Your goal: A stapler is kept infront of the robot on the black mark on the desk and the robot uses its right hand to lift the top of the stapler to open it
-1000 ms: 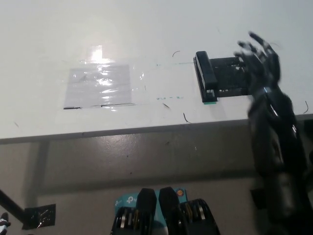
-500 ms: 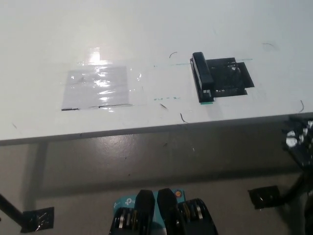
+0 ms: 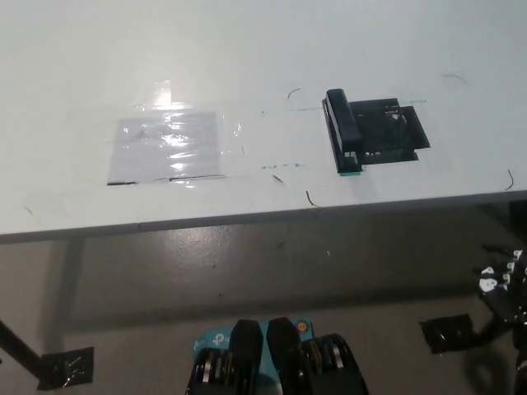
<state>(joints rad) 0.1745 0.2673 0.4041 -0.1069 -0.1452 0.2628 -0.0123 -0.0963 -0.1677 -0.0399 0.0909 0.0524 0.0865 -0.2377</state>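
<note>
A black stapler (image 3: 342, 130) lies flat on the white desk (image 3: 247, 58), along the left edge of the black mark (image 3: 394, 132). Its near end has a small teal tip. I cannot tell whether its top is raised. Nothing touches the stapler. My black right hand (image 3: 504, 284) sits low at the picture's right edge, in front of and below the desk's front edge, well away from the stapler. Only part of it shows. My left hand is out of the picture.
A shiny clear-taped patch (image 3: 169, 146) lies on the desk to the left. The desk's front edge (image 3: 247, 218) crosses the picture, with grey floor below. Black tape pieces (image 3: 449, 333) are stuck on the floor.
My right arm, which hovered over the black mark beside the stapler a second ago, has pulled back off the desk and dropped to the lower right. The stapler has not moved.
</note>
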